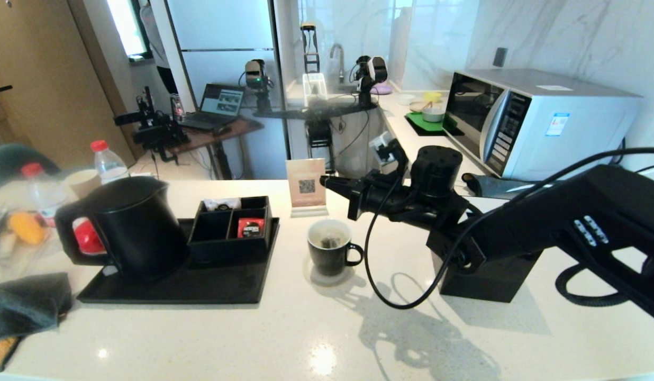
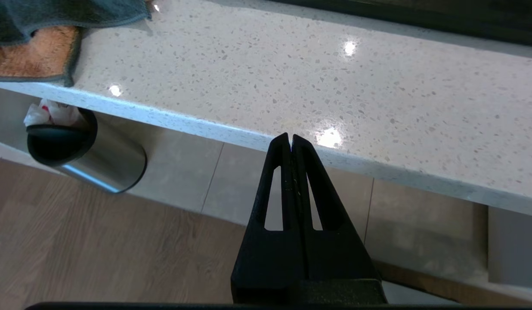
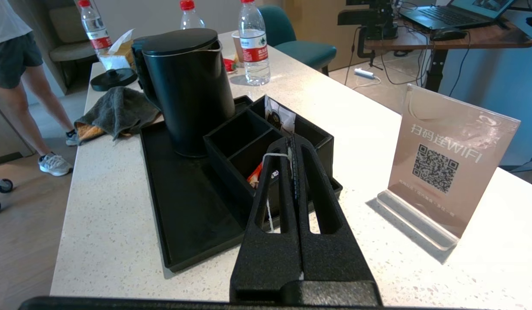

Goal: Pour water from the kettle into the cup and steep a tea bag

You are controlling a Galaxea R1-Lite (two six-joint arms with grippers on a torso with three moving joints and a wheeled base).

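A: Kettle?
B: Upright on the left part of the black tray, long axis vertical. Handle toward the robot's left, spout toward the right and the divided box. Lid on.

A: Divided box?
B: On the same tray, touching or just beside the kettle's right side. Red sachet in the near right compartment, a pale packet in a far one.

A: Cup?
B: Upright on the counter, right of the tray and apart from it, on a pale coaster. Small handle pointing to the robot's right. White inside, with pale liquid around the bag.

A: Tea bag?
B: Inside the cup, dark, low against the white wall. Thin white string looped over the right gripper's finger in the right wrist view and hanging down from it.

A: Right gripper?
B: Above and just behind the cup, pointing roughly level toward the robot's left, tip near the middle of the QR sign. Fingers pressed together; string caught at them, nothing else held.

A: Left gripper?
B: Only in its own wrist view, at the counter's near edge, over the floor, pointing at the edge. Fingers together, nothing between them. Dark cloth at a corner of the counter, steel bin on the floor below.
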